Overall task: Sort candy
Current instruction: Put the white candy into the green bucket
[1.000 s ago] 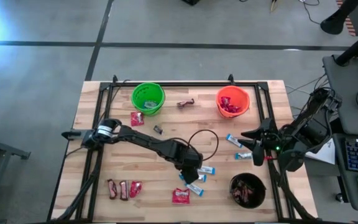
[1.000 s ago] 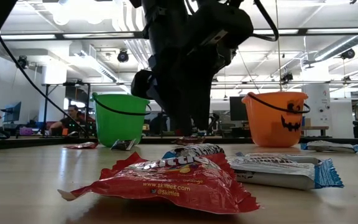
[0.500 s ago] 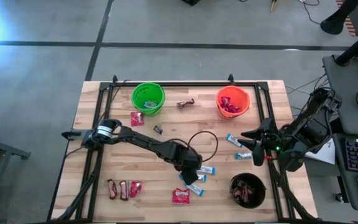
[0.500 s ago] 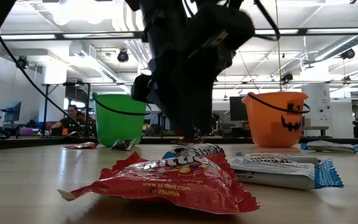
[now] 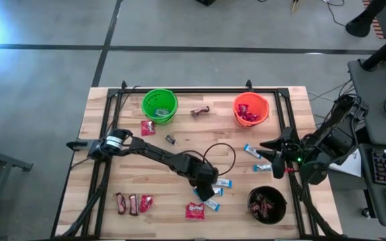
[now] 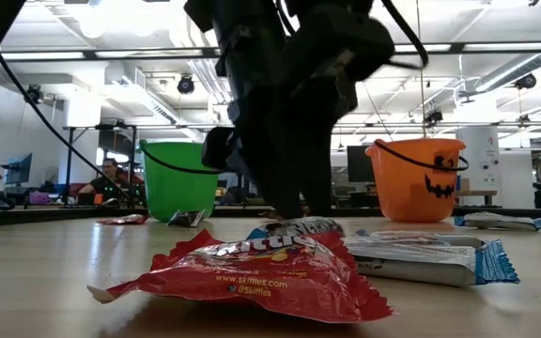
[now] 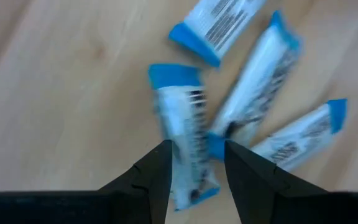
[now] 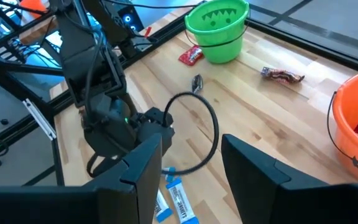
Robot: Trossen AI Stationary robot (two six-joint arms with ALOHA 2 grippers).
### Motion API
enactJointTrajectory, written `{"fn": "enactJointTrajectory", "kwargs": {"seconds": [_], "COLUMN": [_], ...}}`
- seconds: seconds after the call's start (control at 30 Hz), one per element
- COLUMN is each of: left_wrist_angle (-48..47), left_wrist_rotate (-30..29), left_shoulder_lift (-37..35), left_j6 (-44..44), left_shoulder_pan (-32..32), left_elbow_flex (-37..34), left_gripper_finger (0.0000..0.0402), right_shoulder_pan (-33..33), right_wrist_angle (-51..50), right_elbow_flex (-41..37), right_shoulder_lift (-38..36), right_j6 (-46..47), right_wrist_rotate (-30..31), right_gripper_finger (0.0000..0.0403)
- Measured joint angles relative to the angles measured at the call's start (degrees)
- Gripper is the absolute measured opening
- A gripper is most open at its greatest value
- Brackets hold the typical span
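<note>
Candy lies scattered over the pale wooden-plank counter point(image 5: 112, 167). Near the front middle, a cluster of light-blue-and-white wrapped bars point(image 5: 214, 194) sits under the left end effector point(image 7: 194, 163), which is down among them with its two dark fingers point(image 7: 156, 174) set narrowly apart on either side of one bar point(image 7: 182, 140); whether they press on it I cannot tell. Three more blue-and-white bars fan out just beyond that one in the left wrist view. A flat red packet point(image 6: 252, 270) lies at the near edge, just in front of the cluster, and fills the foreground of the low view.

On the near left, two dark brown bars point(image 5: 126, 203) and a small red packet point(image 5: 145, 202) lie side by side. Two further blue-and-white bars point(image 5: 254, 155) rest on the right, near the right end effector point(image 8: 191, 165), which hovers at the right side of the counter with its fingers apart and nothing between them.

At the far left stands a round green plastic bucket point(image 5: 159, 105), with a red packet point(image 5: 148, 127) just in front of it. A brown wrapped sweet point(image 5: 200, 111) lies between it and the orange plastic bucket point(image 5: 250, 109) at the far right, which holds red packets. A black round bucket point(image 5: 267, 204) at the near right holds dark brown bars.
</note>
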Motion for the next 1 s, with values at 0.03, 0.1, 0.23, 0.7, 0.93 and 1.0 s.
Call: {"fn": "enactJointTrajectory", "kwargs": {"seconds": [0.03, 0.1, 0.23, 0.7, 0.93, 1.0], "left_wrist_angle": [-0.2, 0.6, 0.2, -6.3, -12.9, -15.5], "left_wrist_rotate": [0.0, 0.1, 1.2, -0.4, -0.5, -0.6], "left_shoulder_lift": [0.2, 1.7, 3.4, 5.3, 5.7, 5.7], "left_j6": [0.0, -0.2, -0.9, 4.2, 6.8, 7.2], "left_shoulder_pan": [-0.1, -0.1, -0.1, -0.3, -0.3, -0.3], "left_elbow_flex": [0.0, 0.0, 0.6, 5.4, 10.0, 11.4], "left_gripper_finger": [0.0128, 0.0128, 0.0128, 0.0041, 0.0012, 0.0007], "right_shoulder_pan": [0.0, 0.0, 0.0, 0.0, 0.0, 0.0], "right_wrist_angle": [0.0, 0.0, 0.4, 0.9, 0.9, 0.9], "right_elbow_flex": [0.0, 0.0, 0.0, 0.0, 0.0, 0.0], "right_shoulder_lift": [0.0, 0.0, 0.0, 0.0, 0.0, 0.0], "right_j6": [0.0, 0.1, 0.0, -1.5, -2.0, -2.0], "right_wrist_rotate": [0.0, -0.2, -1.5, -1.6, -2.9, -2.9], "right_gripper_finger": [0.0159, 0.0160, 0.0158, 0.0158, 0.0148, 0.0145]}}
